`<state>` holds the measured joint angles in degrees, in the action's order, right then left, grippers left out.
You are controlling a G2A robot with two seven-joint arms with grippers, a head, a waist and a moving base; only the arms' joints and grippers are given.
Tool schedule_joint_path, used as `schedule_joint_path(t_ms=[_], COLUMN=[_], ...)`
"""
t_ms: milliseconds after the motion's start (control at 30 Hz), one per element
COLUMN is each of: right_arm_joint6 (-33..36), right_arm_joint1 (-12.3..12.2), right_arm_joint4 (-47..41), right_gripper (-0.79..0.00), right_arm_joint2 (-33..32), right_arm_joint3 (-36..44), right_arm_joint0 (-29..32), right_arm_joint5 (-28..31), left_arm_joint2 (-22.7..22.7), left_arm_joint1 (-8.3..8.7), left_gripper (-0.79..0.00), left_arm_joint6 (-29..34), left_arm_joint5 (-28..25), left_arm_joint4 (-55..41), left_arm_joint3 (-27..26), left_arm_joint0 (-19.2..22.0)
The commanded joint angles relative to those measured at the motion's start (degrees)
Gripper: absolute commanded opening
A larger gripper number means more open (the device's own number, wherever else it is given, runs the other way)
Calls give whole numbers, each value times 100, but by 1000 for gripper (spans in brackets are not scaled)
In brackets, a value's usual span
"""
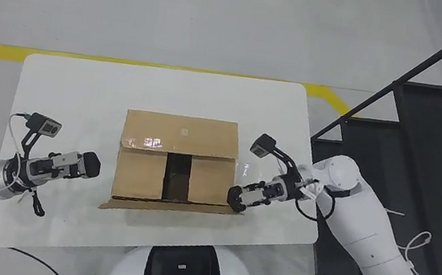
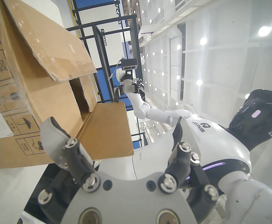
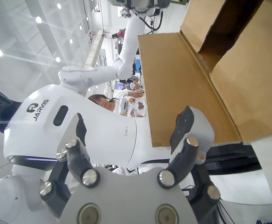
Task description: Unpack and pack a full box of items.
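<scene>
Beside the cardboard box (image 1: 176, 144), flaps half-open on the table (image 1: 74, 91), both jaws gape wide and empty: left jaws well apart, right jaws near its front flap (image 3: 174, 84). Flaps look stiff and light; pinch a free edge.

Glossy white arms (image 1: 365, 230) with black cables (image 1: 310, 208) end in grey tools (image 2: 115, 127) bearing black pads (image 3: 182, 127) and silver screws (image 3: 89, 177).

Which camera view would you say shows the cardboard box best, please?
The top view: it shows the whole box from above, with its flaps and the dark gap in the middle. The left wrist view catches one side of the box and two flaps; the right wrist view, one flap and part of the opening.
</scene>
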<state>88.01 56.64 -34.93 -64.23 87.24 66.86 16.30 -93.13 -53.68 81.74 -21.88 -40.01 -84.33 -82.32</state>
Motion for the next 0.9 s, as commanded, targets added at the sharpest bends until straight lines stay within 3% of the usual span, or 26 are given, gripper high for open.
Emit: schedule_joint_path(t_ms=[0,467,700,867], right_arm_joint6=[-10,-584,-1224,-1779], right_arm_joint1=[-38,-207,-280,-321], right_arm_joint4=[245,2006,2945,3777], right_gripper=[0,0,0,0], right_arm_joint2=[121,1065,981,931], right_arm_joint3=[120,515,912,1143], right_arm_joint0=[64,217,449,667], right_arm_joint5=[10,582,1068,1086], left_arm_joint2=[0,0,0,0], left_arm_joint1=[0,0,0,0], left_gripper=[0,0,0,0], left_arm_joint6=[0,0,0,0], left_arm_joint5=[0,0,0,0], left_arm_joint4=[0,0,0,0], left_arm_joint3=[0,0,0,0], left_arm_joint0=[0,0,0,0])
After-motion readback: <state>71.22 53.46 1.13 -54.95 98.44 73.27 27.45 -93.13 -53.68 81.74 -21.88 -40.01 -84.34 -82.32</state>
